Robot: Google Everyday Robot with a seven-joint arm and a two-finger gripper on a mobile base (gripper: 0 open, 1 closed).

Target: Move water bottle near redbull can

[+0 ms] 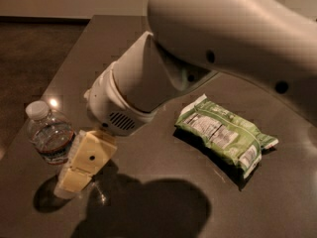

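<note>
The water bottle [49, 135], clear with a white cap and a dark label band, stands at the table's left front edge. My gripper [78, 168], cream-coloured, hangs from the big white arm [148, 83] and sits right beside the bottle on its right, overlapping its lower part. I cannot tell whether it touches the bottle. The redbull can is not in view; the arm covers much of the table's middle and back.
A green snack bag [225, 135] lies on the dark table [99, 48] to the right of the arm. The table's left edge runs just beside the bottle, with dark floor [29, 58] beyond it.
</note>
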